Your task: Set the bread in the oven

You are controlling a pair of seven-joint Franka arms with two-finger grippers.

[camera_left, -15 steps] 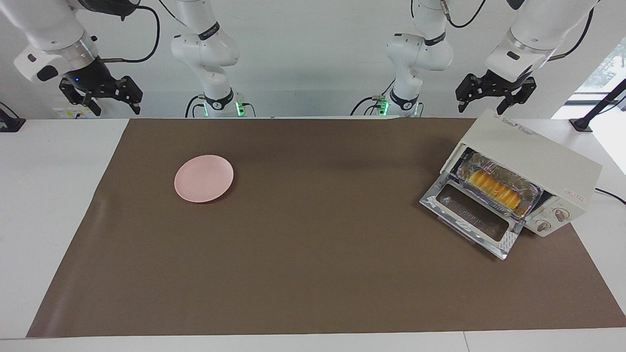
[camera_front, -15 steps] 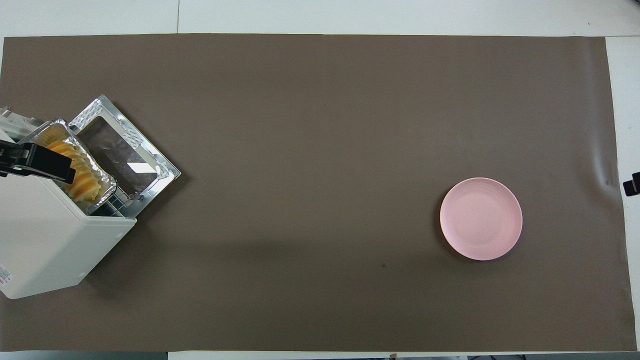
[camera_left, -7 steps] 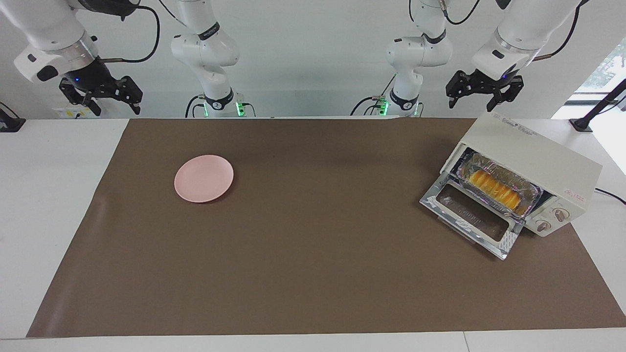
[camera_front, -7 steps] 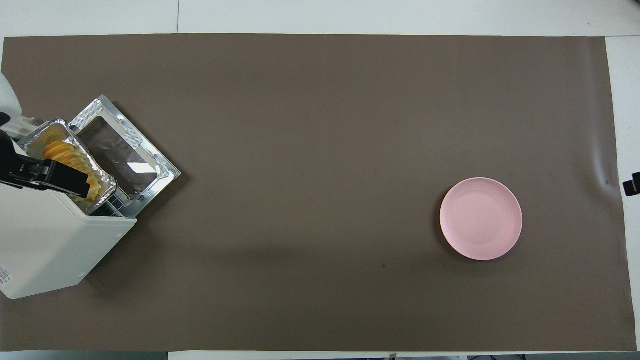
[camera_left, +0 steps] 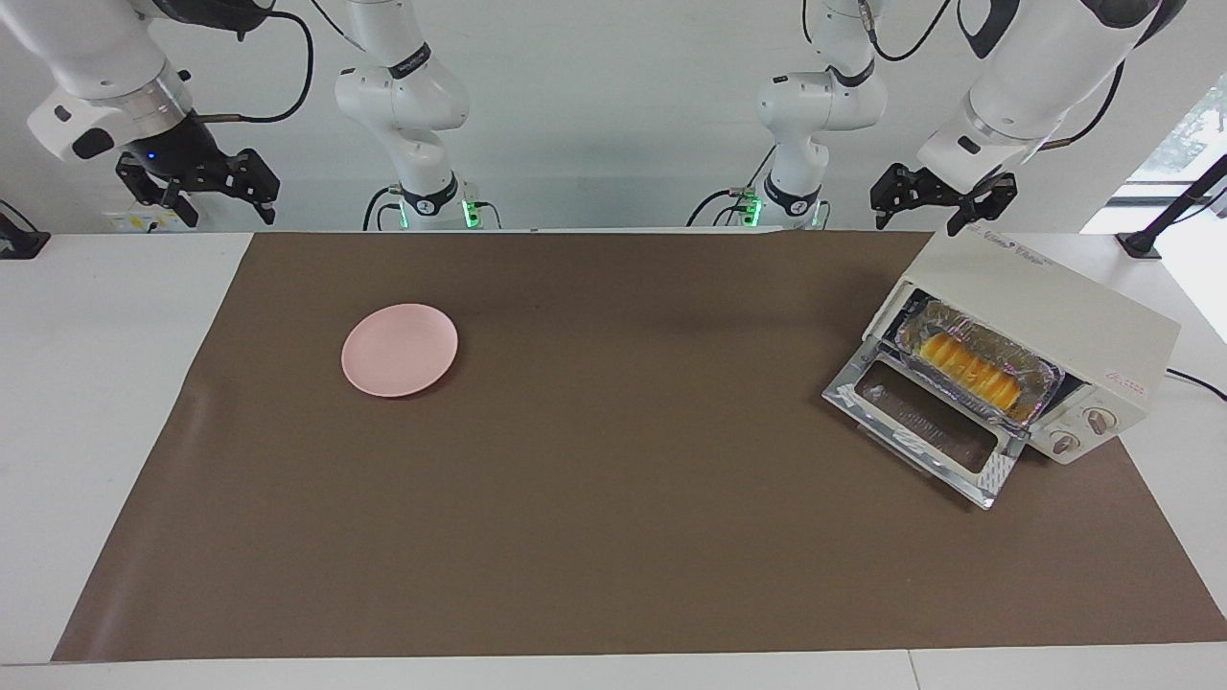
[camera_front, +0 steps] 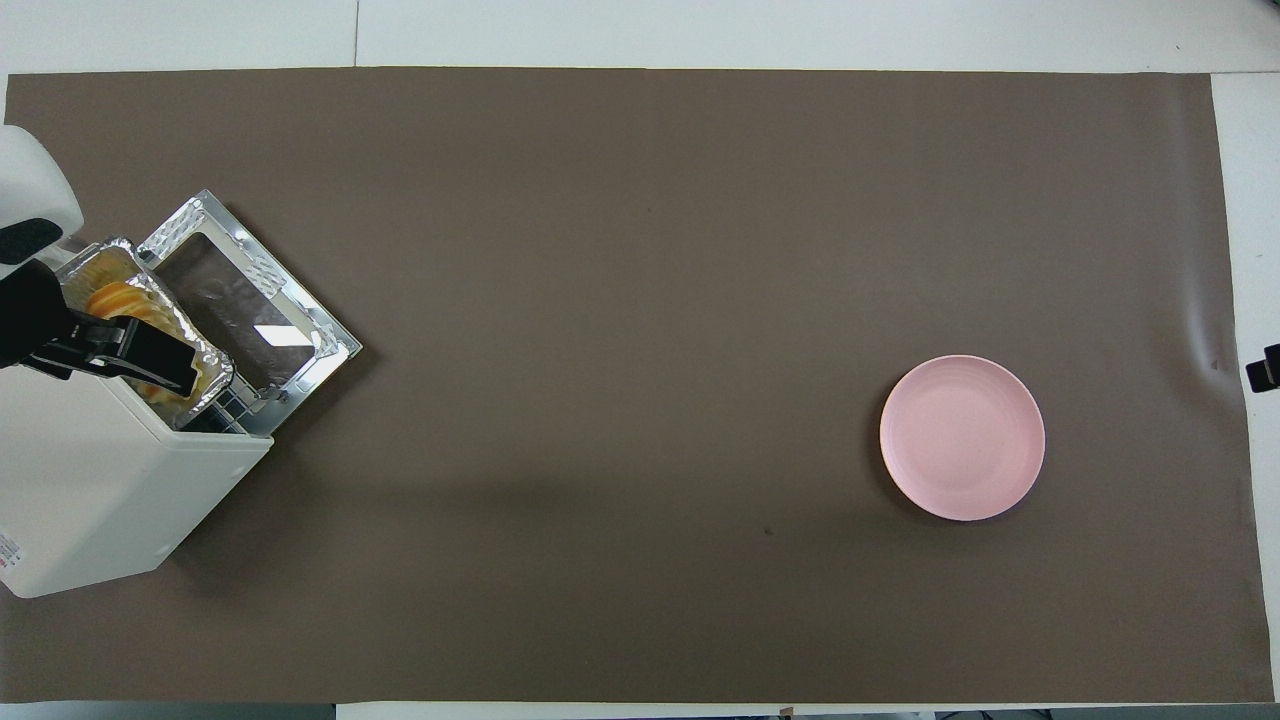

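The oven (camera_left: 1045, 307) stands at the left arm's end of the table with its glass door (camera_left: 925, 426) dropped open. The yellow-orange bread (camera_left: 966, 367) lies in a silver foil tray (camera_left: 1047, 385) on the rack in the oven's mouth. It also shows in the overhead view (camera_front: 115, 298). My left gripper (camera_left: 928, 213) hangs open and empty in the air over the oven's corner nearest the robots. One of its fingers (camera_front: 150, 355) covers part of the bread from above. My right gripper (camera_left: 203, 203) waits open and empty, raised at the right arm's end.
A round pink plate (camera_left: 400, 350) lies on the brown mat (camera_left: 613, 537) toward the right arm's end. White table (camera_left: 86, 383) borders the mat. A black stand (camera_left: 1141, 244) sits beside the oven near the table's corner.
My left gripper has drifted a little toward the table's middle, above the oven. The bread, tray, oven door and right arm have not moved.
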